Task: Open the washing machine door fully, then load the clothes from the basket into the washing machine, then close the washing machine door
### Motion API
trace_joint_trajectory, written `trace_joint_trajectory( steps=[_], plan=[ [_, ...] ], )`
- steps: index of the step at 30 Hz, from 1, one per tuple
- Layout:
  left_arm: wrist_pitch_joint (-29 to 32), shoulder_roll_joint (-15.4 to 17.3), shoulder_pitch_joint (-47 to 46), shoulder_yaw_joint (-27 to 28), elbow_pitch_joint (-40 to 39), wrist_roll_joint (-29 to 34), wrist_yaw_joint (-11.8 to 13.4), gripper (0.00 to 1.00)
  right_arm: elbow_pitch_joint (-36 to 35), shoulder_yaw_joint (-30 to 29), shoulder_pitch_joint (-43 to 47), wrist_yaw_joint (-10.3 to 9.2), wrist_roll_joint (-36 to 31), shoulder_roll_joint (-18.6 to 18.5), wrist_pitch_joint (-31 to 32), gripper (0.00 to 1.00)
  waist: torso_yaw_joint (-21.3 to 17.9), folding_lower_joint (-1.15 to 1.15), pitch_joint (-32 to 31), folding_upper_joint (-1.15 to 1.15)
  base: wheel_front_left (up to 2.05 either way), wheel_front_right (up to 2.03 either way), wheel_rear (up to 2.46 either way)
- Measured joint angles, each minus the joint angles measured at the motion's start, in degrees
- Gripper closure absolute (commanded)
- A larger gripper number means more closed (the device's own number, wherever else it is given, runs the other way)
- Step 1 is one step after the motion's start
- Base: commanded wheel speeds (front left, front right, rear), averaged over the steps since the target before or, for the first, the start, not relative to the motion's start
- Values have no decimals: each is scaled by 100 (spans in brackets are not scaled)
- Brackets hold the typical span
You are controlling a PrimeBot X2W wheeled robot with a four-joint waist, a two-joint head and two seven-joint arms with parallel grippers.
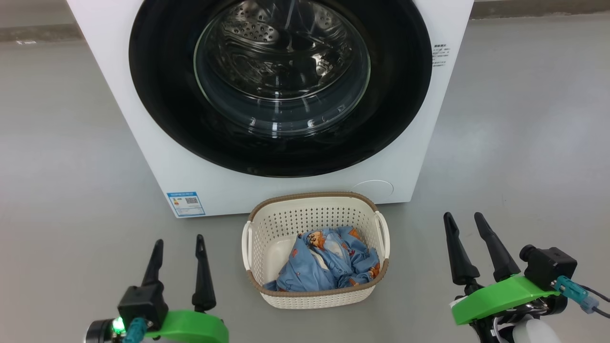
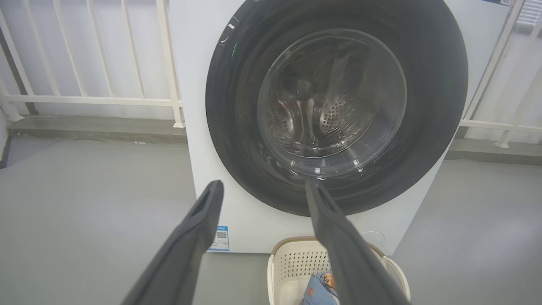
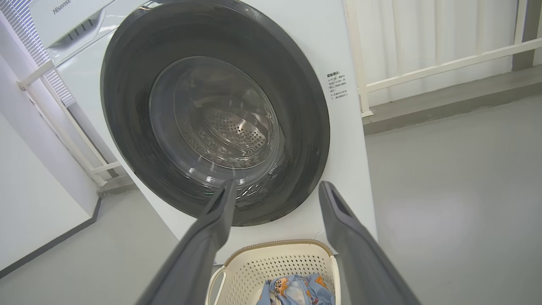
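Observation:
The white washing machine [image 1: 143, 143] stands ahead with its round black door [image 1: 162, 95] closed flat against the front, the steel drum visible through the glass. On the floor in front sits the cream basket [image 1: 314, 199] holding the blue printed clothes [image 1: 329, 262]. My left gripper [image 1: 178, 243] hovers open to the basket's left and my right gripper [image 1: 464, 220] open to its right, both empty. Both wrist views face the door [image 2: 228, 106] [image 3: 305, 106] over the basket [image 2: 292, 262] [image 3: 275, 262], with the left gripper [image 2: 264, 186] and right gripper [image 3: 277, 188] well short of it.
Grey floor [image 1: 62, 166] lies open on both sides of the machine. A white railing [image 2: 84, 99] runs behind it on a low kerb, also at the right [image 3: 444, 65]. A white wall [image 3: 29, 203] stands near the machine's left side. A blue energy label [image 1: 186, 203] marks its lower left.

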Motion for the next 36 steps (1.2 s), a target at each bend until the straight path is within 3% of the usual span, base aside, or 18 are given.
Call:
trace_joint_trajectory(
  steps=[7, 19, 36],
  plan=[
    [-90, 7, -58, -155, 78, 310, 59, 0, 271, 43, -19, 0, -288, -15, -87, 0, 14, 0, 6, 0, 0, 0, 0],
    [-113, 7, -70, -31, 501, -782, -407, 0, 533, 66, -87, 0, -180, -19, -87, 0, 8, 0, 8, 0, 0, 0, 0],
    [-112, 7, -110, -18, 659, -800, -539, 0, 570, 54, -143, 0, -186, -21, -87, 0, 6, 0, 0, 0, 0, 0, 0]
  ],
)
